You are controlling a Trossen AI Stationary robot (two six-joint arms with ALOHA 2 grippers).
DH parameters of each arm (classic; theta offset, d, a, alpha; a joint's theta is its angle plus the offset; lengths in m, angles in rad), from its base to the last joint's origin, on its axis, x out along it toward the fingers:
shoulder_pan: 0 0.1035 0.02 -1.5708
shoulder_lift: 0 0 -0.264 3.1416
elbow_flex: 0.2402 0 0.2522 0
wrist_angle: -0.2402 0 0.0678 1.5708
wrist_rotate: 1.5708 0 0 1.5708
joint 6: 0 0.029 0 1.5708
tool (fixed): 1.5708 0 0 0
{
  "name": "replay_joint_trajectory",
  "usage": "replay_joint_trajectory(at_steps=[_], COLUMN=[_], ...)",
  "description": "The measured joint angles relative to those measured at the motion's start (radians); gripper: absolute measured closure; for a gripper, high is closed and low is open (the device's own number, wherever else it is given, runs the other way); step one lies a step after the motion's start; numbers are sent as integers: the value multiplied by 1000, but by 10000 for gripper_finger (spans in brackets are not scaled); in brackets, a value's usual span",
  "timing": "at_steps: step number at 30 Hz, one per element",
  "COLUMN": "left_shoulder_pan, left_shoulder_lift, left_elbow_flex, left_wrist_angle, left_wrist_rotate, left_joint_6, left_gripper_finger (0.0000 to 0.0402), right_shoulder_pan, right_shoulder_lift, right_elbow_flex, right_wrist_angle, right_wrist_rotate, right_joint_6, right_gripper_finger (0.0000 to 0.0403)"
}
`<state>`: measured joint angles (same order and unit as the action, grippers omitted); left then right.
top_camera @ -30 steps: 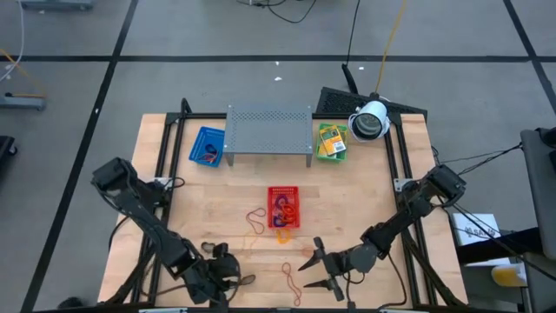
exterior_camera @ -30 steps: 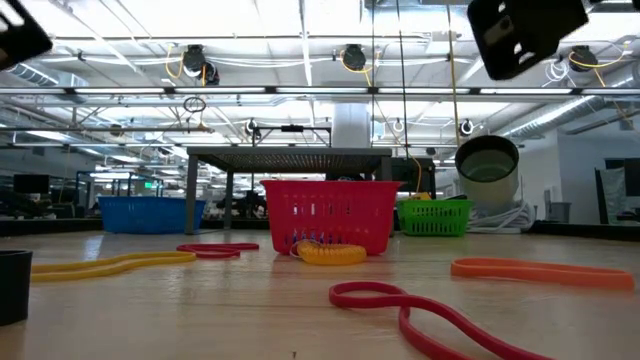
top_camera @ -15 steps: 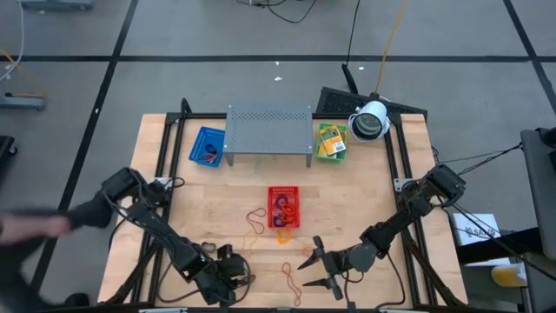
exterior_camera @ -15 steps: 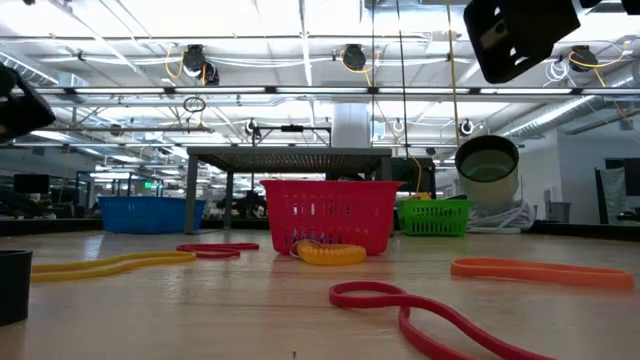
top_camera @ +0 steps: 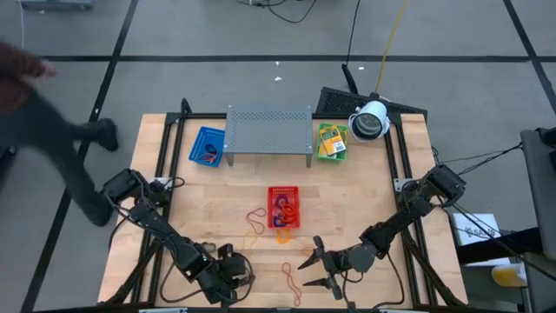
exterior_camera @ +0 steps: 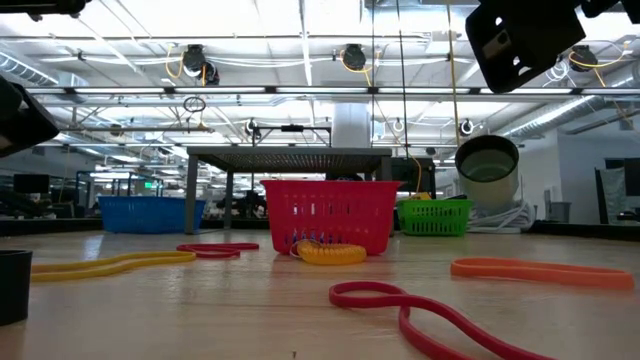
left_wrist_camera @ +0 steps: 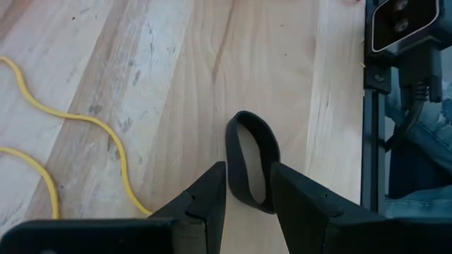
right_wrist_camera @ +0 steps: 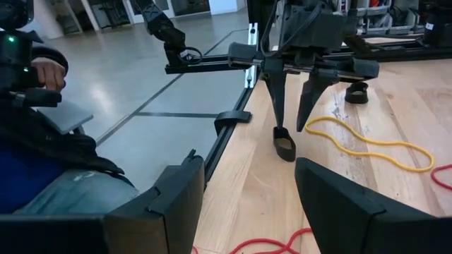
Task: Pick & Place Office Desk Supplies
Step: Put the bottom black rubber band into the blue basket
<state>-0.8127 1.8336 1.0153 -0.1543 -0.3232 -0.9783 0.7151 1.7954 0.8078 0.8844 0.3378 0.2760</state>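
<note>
Black band (left_wrist_camera: 252,161) — a loop lying flat on the wood, just ahead of the left gripper (left_wrist_camera: 247,185), one side of it running in between the fingertips (left_wrist_camera: 213,185). The jaws stand narrowly apart over it and do not pinch it. From the right wrist the same gripper (right_wrist_camera: 292,121) points down at a slant, tips just above the band (right_wrist_camera: 284,147). A yellow band (left_wrist_camera: 92,131) curls to one side of the fingers. The right gripper (top_camera: 314,267) waits wide and empty near the table's front edge — a red band (top_camera: 290,279) lies just beside it.
</note>
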Motion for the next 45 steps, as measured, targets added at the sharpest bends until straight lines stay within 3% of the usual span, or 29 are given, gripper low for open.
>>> replay_joint_trajectory(at_steps=[7,34,37,41,45], left_shoulder_pan=[0,1,3,4,20], left_shoulder_lift=[0,59,54,50,50], left_elbow_flex=[0,0,-2,-2,-2], left_wrist_angle=[-62,30,66,119,188], left_wrist_rotate=[-19,27,35,36,42], left_joint_6=[-20,-44,-22,30,72], left_gripper_finger=[284,286,311,384,391], right_shoulder_pan=[0,0,0,0,0], right_shoulder_lift=[0,0,0,0,0], right_elbow_flex=[0,0,0,0,0], right_wrist_angle=[0,-7,-7,-7,-7], right_wrist_rotate=[0,1,2,3,4], right_joint_6=[0,0,0,0,0], right_gripper_finger=[190,190,190,190,190])
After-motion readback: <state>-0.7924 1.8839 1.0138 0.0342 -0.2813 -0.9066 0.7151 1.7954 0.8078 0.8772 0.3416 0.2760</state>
